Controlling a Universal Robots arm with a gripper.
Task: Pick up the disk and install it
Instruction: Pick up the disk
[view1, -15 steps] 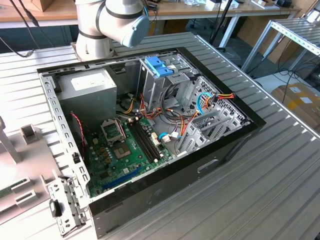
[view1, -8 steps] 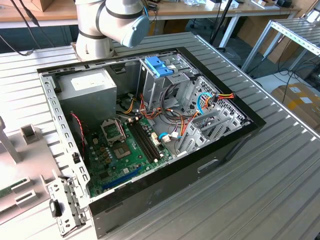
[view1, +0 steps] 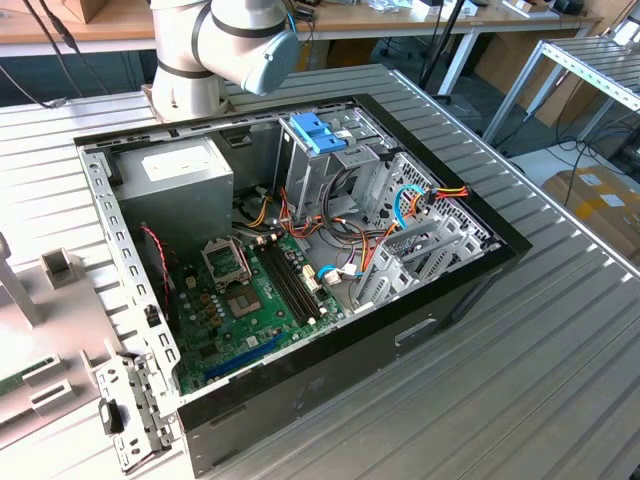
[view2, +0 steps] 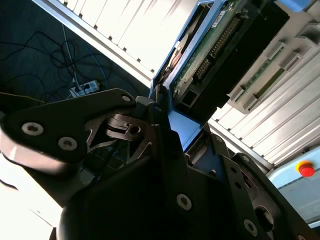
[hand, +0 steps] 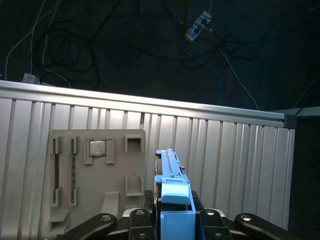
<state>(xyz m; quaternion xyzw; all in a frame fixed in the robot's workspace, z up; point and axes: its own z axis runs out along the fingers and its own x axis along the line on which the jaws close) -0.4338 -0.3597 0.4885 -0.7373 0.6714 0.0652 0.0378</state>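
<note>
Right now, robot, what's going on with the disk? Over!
Gripper shut on the flat rectangular disk with blue plastic sides. Disk over the ribbed metal table, beside the grey parts holder. Nothing seen blocking it.

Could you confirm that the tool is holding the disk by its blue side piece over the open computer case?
Not over the case: the first wrist view shows the tool holding the disk over the ribbed metal table, beside a grey tray.
</note>
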